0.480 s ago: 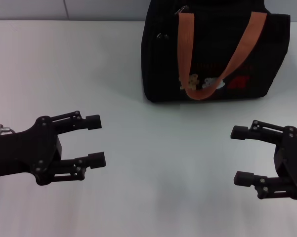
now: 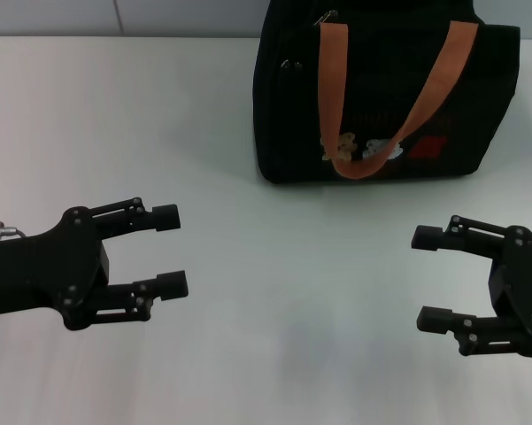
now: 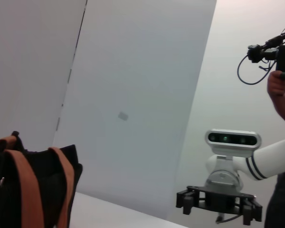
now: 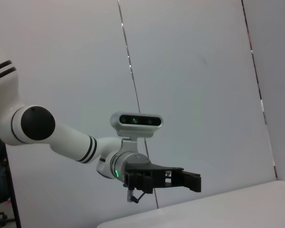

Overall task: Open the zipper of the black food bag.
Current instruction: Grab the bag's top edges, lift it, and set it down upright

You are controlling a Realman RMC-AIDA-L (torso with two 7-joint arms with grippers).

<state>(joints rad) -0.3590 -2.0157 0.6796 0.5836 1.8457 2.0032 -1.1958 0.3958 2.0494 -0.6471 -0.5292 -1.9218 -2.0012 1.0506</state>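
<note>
The black food bag stands upright at the far middle-right of the white table, one orange handle hanging down its front over the bear and cloud patches. A small silvery pull tab of the zipper shows at the bag's top left corner. My left gripper is open, low over the table at the near left, well short of the bag. My right gripper is open at the near right, also apart from the bag. The left wrist view shows the bag and, farther off, the right gripper.
The white table runs from the bag to the near edge with nothing else on it. A second small metal pull sits on the bag's left side. A person's arm holding a camera rig stands behind the right arm.
</note>
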